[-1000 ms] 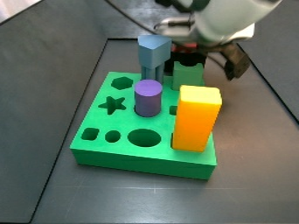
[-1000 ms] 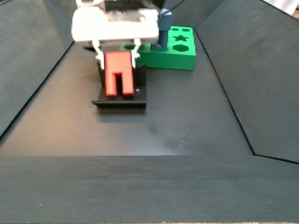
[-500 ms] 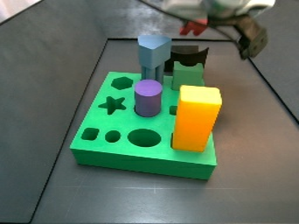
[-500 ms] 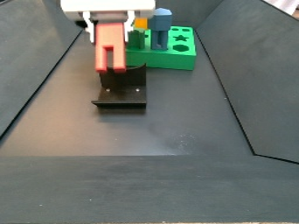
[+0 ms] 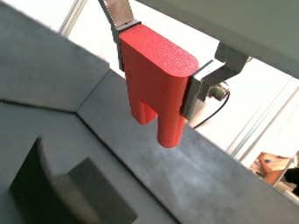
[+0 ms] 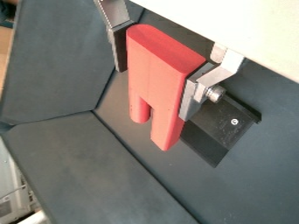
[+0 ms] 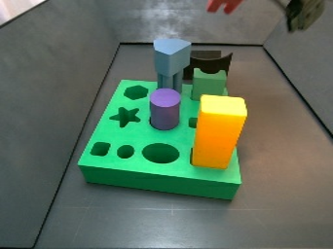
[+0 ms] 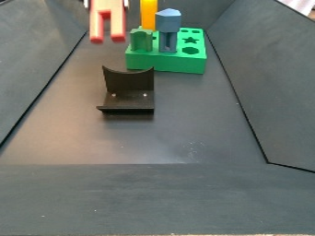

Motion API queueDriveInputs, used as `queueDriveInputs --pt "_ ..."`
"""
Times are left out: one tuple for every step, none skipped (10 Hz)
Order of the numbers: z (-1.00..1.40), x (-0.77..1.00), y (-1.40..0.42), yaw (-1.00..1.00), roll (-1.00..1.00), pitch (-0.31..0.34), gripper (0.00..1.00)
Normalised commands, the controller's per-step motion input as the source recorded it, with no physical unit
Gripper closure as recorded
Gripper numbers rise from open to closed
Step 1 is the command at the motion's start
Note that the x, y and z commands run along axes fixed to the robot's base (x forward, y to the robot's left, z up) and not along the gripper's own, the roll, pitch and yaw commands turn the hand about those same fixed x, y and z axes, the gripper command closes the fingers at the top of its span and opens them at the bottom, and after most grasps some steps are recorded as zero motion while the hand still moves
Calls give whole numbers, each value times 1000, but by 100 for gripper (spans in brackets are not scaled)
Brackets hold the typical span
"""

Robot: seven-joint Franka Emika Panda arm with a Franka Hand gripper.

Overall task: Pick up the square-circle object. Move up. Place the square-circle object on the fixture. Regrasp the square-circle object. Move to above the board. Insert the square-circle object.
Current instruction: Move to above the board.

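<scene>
In both wrist views the gripper (image 5: 163, 59) pinches the square-circle object (image 5: 156, 80) between its flat silver fingers (image 5: 121, 26), one plate pressed against each narrow side; the red piece hangs down past the fingertips, its lower end split into two legs, well clear of the dark floor beneath. In a wrist view the same gripper (image 6: 162, 66) clamps the red piece (image 6: 158, 92), and the fixture (image 6: 225, 128) lies on the floor below and to one side of it, not touching it. In a side view only a red scrap of the square-circle object (image 7: 225, 5) shows at the upper edge of the picture, with a dark part of the gripper (image 7: 305, 12) near the upper corner; the jaws themselves are out of sight there. Below, the board (image 7: 127, 149) sits in the middle of the tabletop, carrying a purple cylinder (image 7: 164, 108), a yellow block (image 7: 219, 130) and a grey-blue prism (image 7: 170, 63), with the fixture (image 7: 209, 69) just behind it toward the far edge. In a side view the square-circle object (image 8: 107, 19) hangs high above the fixture (image 8: 128, 89), apart from it, while the board (image 8: 179, 54) lies beyond, near the far edge.
</scene>
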Motion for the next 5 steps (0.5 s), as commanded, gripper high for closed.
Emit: queueDriveInputs --pt "1000 113 -93 141 -23 154 100" --pt "1000 108 -91 153 -22 128 100" --pt "1000 106 -89 155 -23 106 100" --pt "1000 106 -85 149 -25 84 100" --pt "1000 103 -83 143 -25 80 100"
